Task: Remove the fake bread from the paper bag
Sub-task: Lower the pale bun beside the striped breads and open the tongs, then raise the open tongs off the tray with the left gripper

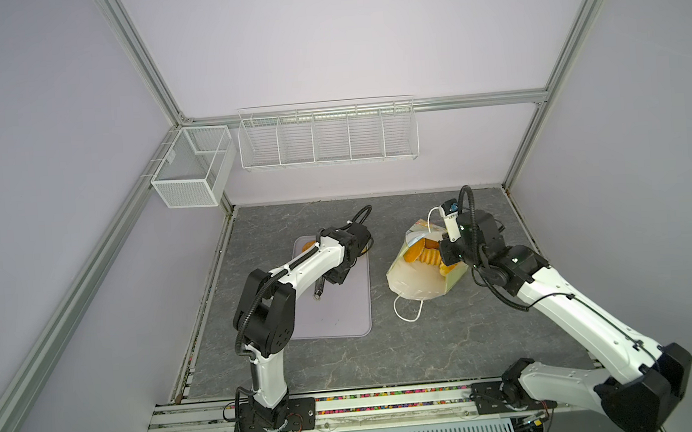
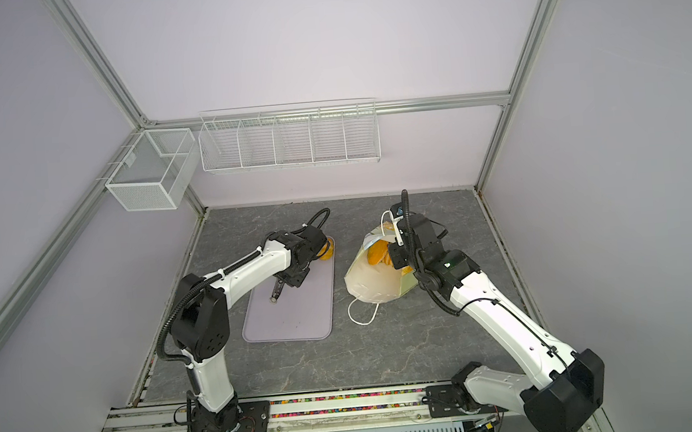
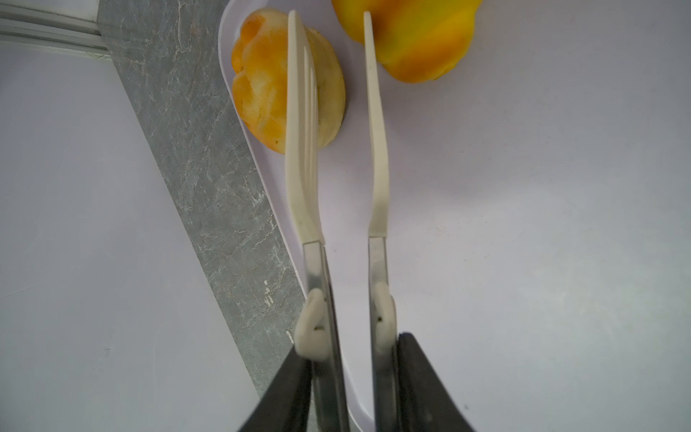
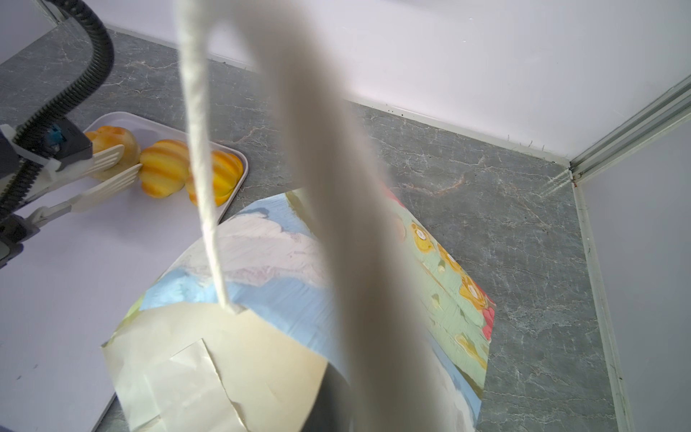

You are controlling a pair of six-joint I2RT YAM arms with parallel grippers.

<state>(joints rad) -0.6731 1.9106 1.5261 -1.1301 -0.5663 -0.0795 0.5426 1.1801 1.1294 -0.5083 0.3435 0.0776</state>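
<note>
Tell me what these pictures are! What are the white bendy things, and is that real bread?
Those are two robot arms bolted to a grey table. Two pictures look down from above. The other two come from a small camera on each arm's wrist. The left tool grips kitchen tongs, spread apart with nothing between them. Three shiny toy buns sit on the pale tray. The paper bag leans open, with more toy bread inside. The right tool is closed at the bag's rim and seems to hold it open. The white string close to that camera is the bag's cord handle.
</note>
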